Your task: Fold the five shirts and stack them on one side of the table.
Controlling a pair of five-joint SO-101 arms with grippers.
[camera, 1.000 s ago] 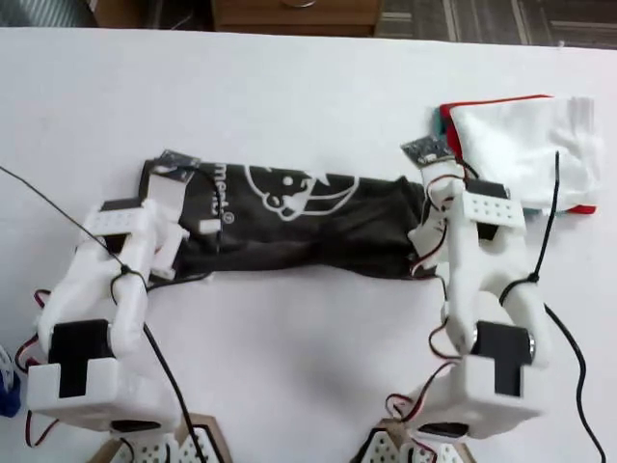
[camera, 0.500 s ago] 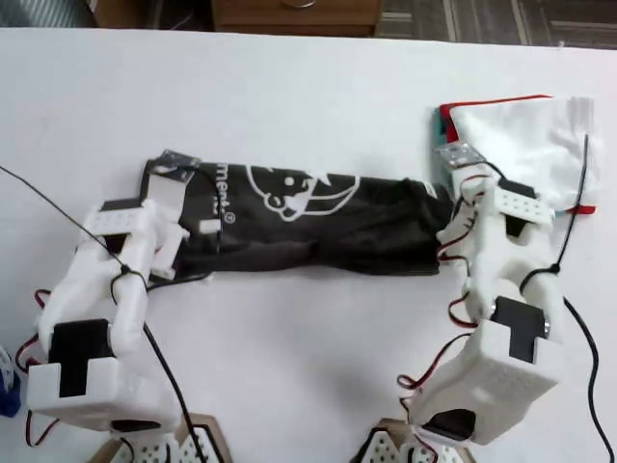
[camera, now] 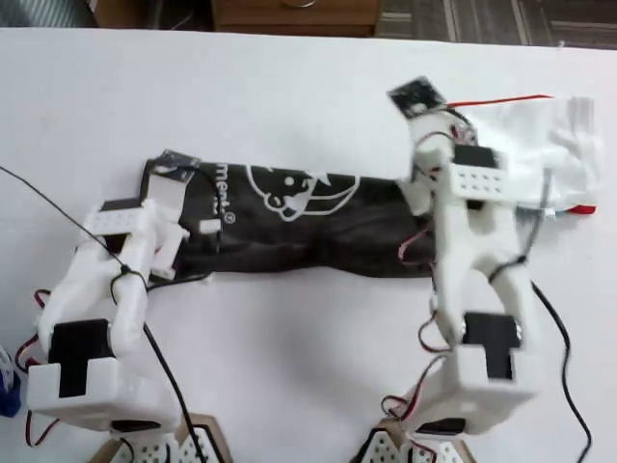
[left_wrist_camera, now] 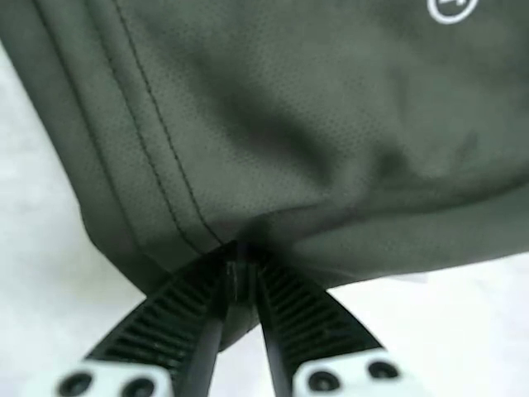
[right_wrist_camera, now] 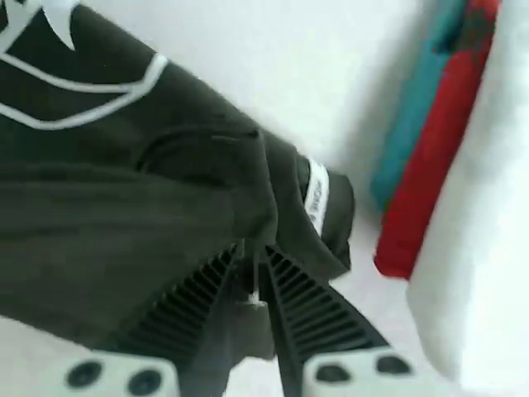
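A black shirt (camera: 308,217) with a white print lies folded into a long band across the table's middle. My left gripper (left_wrist_camera: 240,273) is shut on the black shirt's (left_wrist_camera: 273,124) hem at the band's left end, where the left arm (camera: 145,227) sits. My right gripper (right_wrist_camera: 252,269) is shut on the black shirt (right_wrist_camera: 124,207) near its collar label, at the band's right end under the right arm (camera: 463,193). A stack of folded shirts (camera: 540,149), white on top with red and teal below, lies at the right; its edges (right_wrist_camera: 430,149) show close by.
The white table (camera: 289,87) has bare room behind the shirt and in front of it (camera: 299,357). Both arm bases stand at the near edge. A wooden cabinet (camera: 294,12) stands beyond the far edge. Loose cables trail from each arm.
The right arm swung right toward the stack, then back left and farther from its base, with the shirt's right end in its grip. The left arm has kept still.
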